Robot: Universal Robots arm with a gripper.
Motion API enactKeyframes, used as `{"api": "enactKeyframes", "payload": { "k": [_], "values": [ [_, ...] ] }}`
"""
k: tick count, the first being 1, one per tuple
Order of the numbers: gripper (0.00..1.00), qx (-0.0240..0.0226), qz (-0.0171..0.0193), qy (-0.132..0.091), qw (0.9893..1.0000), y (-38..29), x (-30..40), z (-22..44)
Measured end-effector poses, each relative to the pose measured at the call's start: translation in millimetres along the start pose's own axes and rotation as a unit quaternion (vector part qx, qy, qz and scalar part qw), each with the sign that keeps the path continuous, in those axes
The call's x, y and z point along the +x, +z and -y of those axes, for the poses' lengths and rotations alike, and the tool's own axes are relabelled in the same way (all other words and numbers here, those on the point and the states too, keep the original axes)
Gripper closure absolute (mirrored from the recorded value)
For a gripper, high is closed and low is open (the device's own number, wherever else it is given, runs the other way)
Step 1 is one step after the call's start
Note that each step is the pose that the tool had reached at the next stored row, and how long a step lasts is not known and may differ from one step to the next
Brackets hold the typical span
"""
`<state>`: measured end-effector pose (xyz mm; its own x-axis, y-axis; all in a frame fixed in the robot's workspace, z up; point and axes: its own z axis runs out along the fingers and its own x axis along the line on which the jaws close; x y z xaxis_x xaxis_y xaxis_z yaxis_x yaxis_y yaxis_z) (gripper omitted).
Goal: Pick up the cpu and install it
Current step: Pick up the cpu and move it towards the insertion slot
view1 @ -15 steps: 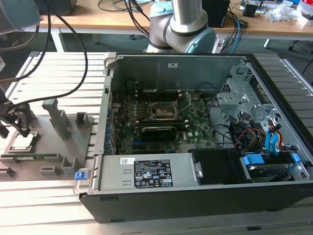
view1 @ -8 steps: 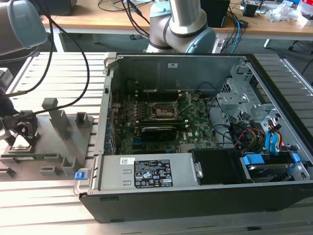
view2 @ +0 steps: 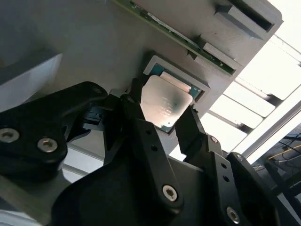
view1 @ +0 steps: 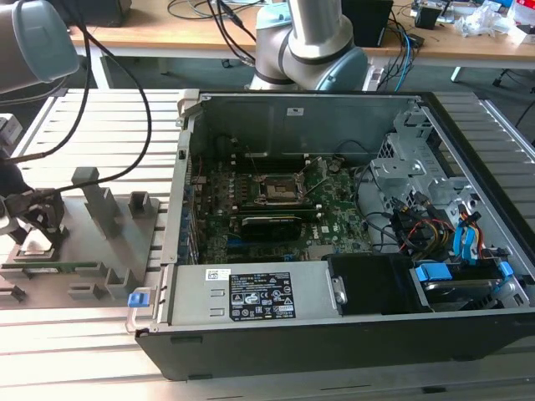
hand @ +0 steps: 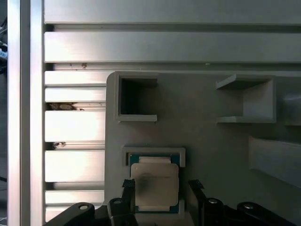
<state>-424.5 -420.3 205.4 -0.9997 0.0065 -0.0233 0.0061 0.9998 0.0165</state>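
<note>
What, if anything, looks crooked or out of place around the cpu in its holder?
Nothing stands out. In the first wrist view the cpu lies flat and square in its recess in the grey holder, with its edges parallel to the frame and no visible damage. The gripper sits right over it.

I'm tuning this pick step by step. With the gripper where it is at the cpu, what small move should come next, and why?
Probably close the gripper on the cpu. Its fingers flank the chip, which lies flat in its grey holder. A gap shows on one side, so it does not look gripped yet.
</note>
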Motion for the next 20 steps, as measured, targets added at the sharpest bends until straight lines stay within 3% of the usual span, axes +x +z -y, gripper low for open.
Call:
{"api": "enactKeyframes", "payload": {
  "k": [3, 4, 7, 16, 20],
  "values": [
    [0.43, 0.0001, -0.0001, 0.000, 1.0000, 0.4, 0.6, -0.1],
    [0.31, 0.0000, 0.0000, 0.000, 1.0000, 0.4, 0.6, -0.1],
    [0.31, 0.0000, 0.0000, 0.000, 1.0000, 1.6, 0.8, -0.1],
    [0.31, 0.0001, -0.0001, 0.000, 1.0000, 15.7, 3.7, 0.2],
    [0.31, 0.0000, -0.0001, 0.000, 1.0000, 16.4, 3.6, 0.2]
  ]
}}
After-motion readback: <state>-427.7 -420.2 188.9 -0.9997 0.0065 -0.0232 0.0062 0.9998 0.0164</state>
